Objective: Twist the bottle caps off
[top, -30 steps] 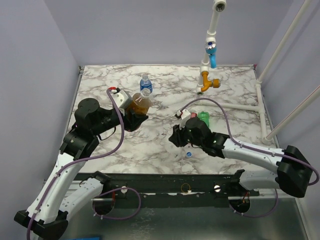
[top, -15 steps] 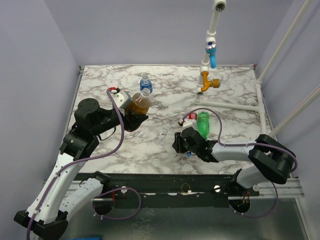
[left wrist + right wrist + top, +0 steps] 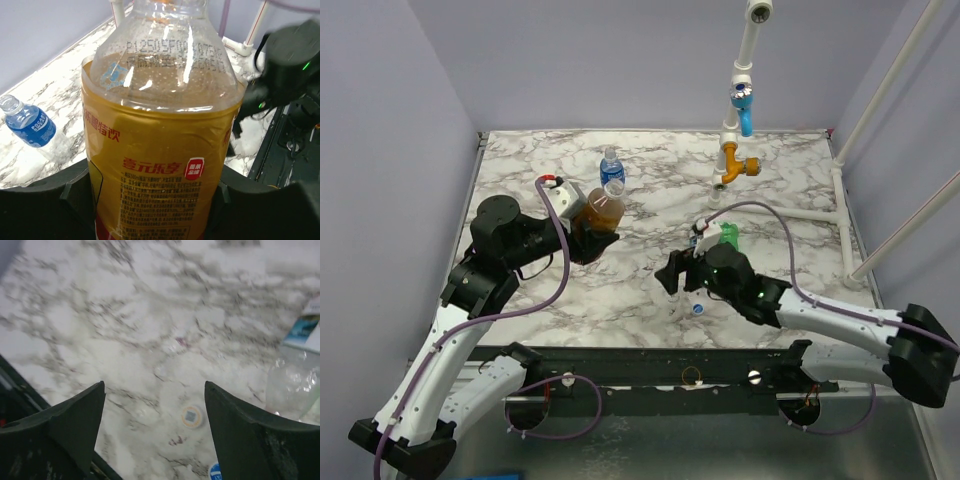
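Left jaws pinch the amber bottle (image 3: 601, 210), upright at centre-left of the overhead frame. Right jaws hang spread above a white cap (image 3: 191, 416) lying on the counter (image 3: 125, 315), lower middle. Best to lift straight up, clear of it, holding the bottle steady.

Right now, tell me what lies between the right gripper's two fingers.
In the right wrist view, a small white cap lies loose on the marble table, between the jaws of the open right gripper and touching neither.
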Tool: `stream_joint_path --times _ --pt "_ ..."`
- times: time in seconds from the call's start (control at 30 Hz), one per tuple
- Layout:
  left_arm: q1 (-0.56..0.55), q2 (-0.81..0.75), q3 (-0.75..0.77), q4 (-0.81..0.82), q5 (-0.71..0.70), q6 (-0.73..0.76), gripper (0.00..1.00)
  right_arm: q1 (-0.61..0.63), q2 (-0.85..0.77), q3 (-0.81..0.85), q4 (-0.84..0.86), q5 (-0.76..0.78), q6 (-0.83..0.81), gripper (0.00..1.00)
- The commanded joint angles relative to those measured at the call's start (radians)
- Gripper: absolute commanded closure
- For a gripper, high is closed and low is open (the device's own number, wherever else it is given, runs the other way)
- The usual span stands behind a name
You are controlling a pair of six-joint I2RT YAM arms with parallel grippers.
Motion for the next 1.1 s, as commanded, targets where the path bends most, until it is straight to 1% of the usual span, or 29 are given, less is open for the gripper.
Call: stream_joint_path --times 0.0,0.1,0.23,0.47,0.67,0.73,0.8,0.93,1.07 --pt "0.006 -0.007 -0.013 0.022 0.058 -0.001 0.83 0.009 -0.163 0.181 -0.077 -0.088 -0.094 0.15" --pt "0.006 -0.007 -0.013 0.022 0.075 -0.003 0.83 0.008 -0.206 0.326 -0.087 -0.13 -0.107 0.07" --pt "0.006 -0.005 -0.021 0.022 0.107 -0.008 0.83 0.009 -0.19 0.493 -0.051 -0.254 -0.117 0.01" --pt "0.006 -0.009 -0.023 0.021 0.178 -0.024 0.83 0.009 -0.085 0.679 0.041 -0.411 -0.106 0.0" --pt "0.006 0.004 -0.009 0.019 0.213 -0.035 0.83 0.008 0.006 0.752 0.067 -0.479 -0.102 0.01" --pt "0.006 0.006 -0.008 0.018 0.211 -0.034 0.83 0.009 0.023 0.758 0.071 -0.491 -0.095 0.06" --pt "0.006 0.01 -0.007 0.018 0.211 -0.034 0.83 0.01 0.032 0.762 0.07 -0.497 -0.091 0.14" --pt "0.006 0.019 -0.003 0.019 0.214 -0.038 0.83 0.009 0.052 0.772 0.058 -0.502 -0.088 0.36" --pt "0.006 0.027 0.003 0.019 0.221 -0.038 0.83 0.009 0.082 0.786 0.031 -0.497 -0.101 0.52"
